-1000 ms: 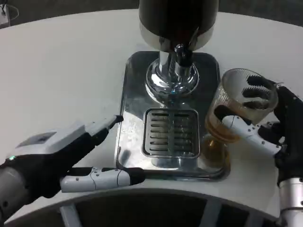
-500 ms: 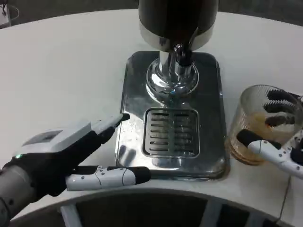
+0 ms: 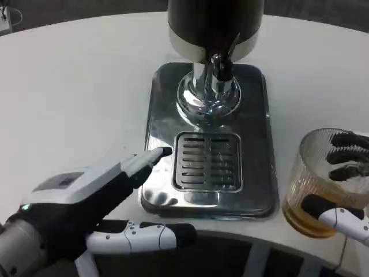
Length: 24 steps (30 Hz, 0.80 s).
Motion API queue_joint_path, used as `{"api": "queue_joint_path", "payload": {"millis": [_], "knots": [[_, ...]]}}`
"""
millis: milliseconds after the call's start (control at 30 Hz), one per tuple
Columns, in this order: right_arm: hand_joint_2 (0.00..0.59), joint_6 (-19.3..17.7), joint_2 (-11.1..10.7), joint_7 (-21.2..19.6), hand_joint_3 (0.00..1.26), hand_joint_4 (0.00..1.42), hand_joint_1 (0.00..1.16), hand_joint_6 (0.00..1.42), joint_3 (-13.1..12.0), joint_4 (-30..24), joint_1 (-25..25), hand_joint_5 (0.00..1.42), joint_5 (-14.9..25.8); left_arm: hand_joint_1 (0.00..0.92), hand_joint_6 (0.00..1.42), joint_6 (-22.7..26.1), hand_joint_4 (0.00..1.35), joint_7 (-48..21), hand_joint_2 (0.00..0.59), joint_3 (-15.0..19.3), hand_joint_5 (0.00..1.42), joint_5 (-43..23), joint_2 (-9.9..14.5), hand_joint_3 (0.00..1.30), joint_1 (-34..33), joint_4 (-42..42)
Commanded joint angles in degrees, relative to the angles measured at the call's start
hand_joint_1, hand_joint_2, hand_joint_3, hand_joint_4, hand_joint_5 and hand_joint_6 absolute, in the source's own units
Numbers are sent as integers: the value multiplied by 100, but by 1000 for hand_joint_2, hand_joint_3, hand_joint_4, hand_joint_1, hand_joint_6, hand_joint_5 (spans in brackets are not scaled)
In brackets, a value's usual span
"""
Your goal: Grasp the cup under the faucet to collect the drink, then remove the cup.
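White table (image 3: 75, 75): right hand (image 3: 346, 190) grips cup (image 3: 314, 190).

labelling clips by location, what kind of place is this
Probably a lab or demo drink station, not a real kitchen: a steel drink dispenser with a drip tray on a bare white table, and the right hand holding a clear cup of amber drink.

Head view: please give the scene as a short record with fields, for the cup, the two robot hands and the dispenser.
cup: clear cup with amber drink at the bottom, right of the metal base
right robot hand: holds the cup
left robot hand: holds nothing, fingers apart, near the base's left front
faucet: nothing under it
drip grate: bare
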Motion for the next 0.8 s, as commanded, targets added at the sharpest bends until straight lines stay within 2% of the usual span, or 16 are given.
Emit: {"api": "queue_joint_path", "payload": {"millis": [33,333,800], "knots": [[152,-323,-76,184,1008,1186,980,1424,-84,-347,269,1343,190,0,62,-101,0,-41,30,51,0,-30,-41,0,262,-338],[153,-620,-265,582,1008,1186,986,1424,-190,-540,749,1343,381,0,59,-351,0,-54,33,174,0,-37,-137,0,1047,-1053],[153,-880,-477,938,1005,1183,990,1424,-152,-814,825,1343,366,0,6,-791,0,17,32,491,0,412,-359,0,1823,-1496]]}}
